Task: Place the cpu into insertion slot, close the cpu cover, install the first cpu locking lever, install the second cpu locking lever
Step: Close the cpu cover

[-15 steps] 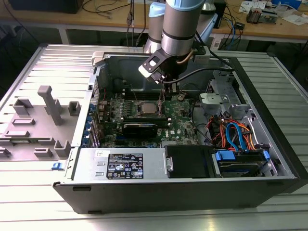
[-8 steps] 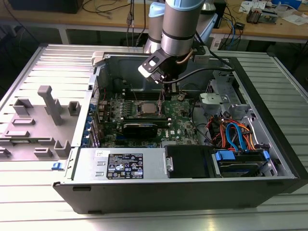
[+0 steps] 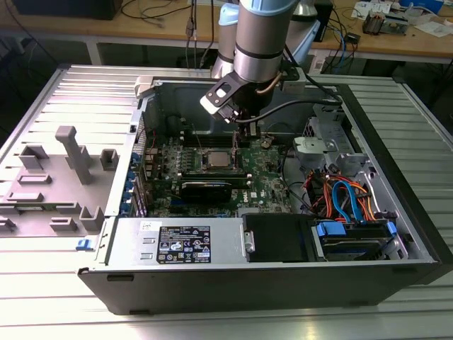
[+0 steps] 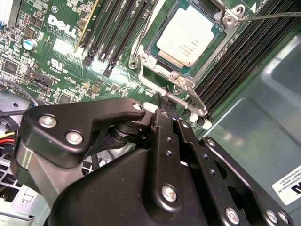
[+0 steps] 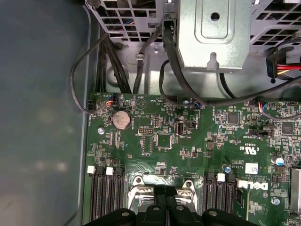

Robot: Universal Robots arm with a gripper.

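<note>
A ribbed silver-grey metal desk (image 3: 49, 304) is seen across the foreground of the exterior view. Behind it a long light-brown wooden desk (image 3: 163, 30) is set, on which dark cables (image 3: 340, 35) and small boxes (image 3: 382, 18) are strewn.

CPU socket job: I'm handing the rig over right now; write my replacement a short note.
Gripper: shut, tips low at the socket edge; contact unclear.
Small square silver-topped cpu: seated in the socket.
Thin silver metal cpu cover frame: still up at the socket's edge.
Done: placing.
Left: cover closing, both locking levers, it seems; one thin wire lever sticks out past the socket, seemingly unlatched.
</note>
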